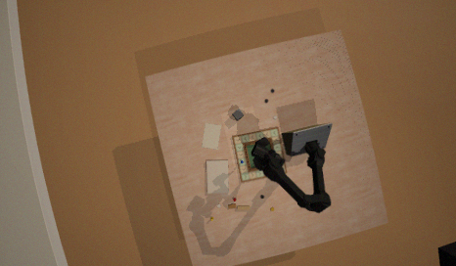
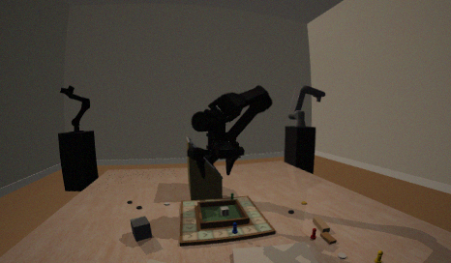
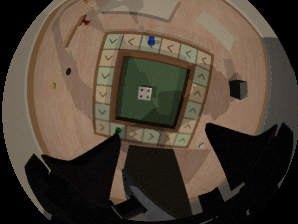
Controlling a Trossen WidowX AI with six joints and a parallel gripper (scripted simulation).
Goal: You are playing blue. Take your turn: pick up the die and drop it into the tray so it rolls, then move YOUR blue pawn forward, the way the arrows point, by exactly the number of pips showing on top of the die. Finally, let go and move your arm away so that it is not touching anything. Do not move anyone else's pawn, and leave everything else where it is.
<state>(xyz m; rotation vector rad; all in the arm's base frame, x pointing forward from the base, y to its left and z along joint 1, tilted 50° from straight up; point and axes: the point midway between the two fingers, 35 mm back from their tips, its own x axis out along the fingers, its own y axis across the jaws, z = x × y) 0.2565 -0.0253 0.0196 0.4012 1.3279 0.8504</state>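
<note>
Gripper (image 1: 261, 148) (image 2: 215, 174) (image 3: 164, 133) wide open, empty, above the tray (image 2: 225, 223) (image 3: 118, 90); beneath, die (image 2: 225, 211) (image 3: 145, 93) four-up; beyond, blue pawn (image 1: 242, 161) (image 2: 234, 228) (image 3: 151, 41) upright. Possible trouble: clipping green pawn (image 2: 232, 196) (image 3: 118, 130), nearest the fingers, through descending during withdrawal.
</note>
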